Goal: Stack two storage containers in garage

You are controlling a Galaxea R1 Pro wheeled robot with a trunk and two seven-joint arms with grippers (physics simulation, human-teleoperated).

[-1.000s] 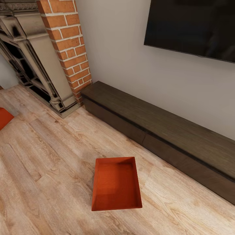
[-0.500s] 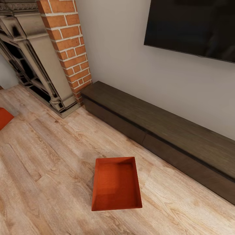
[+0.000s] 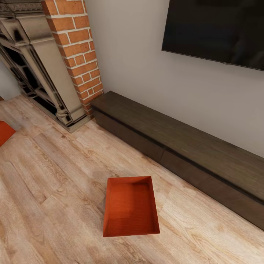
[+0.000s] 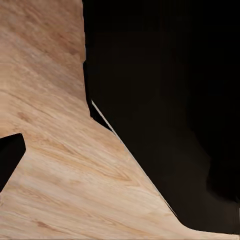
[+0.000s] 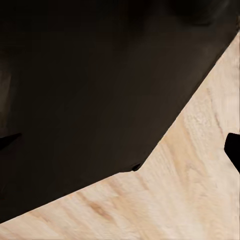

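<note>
I am facing one bin [image 3: 131, 207] lying on wood floor [image 3: 44, 183] near the low cabinet [image 3: 176, 146]; second bin [image 3: 5, 132] lying this side of the fireplace [image 3: 36, 73]. Pickup pending; needing approach. Grippers' spread: cannot tell

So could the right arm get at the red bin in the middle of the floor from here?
Probably yes: the bin sits open on bare wood floor, nothing on or around it.

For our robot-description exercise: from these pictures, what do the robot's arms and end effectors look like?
The left end effector's fingertip and the right end effector's fingertip appear as plain matte black, blunt angular shapes at the frame edges. No cables, markings or colour accents can be made out; the arms cannot be judged.
</note>
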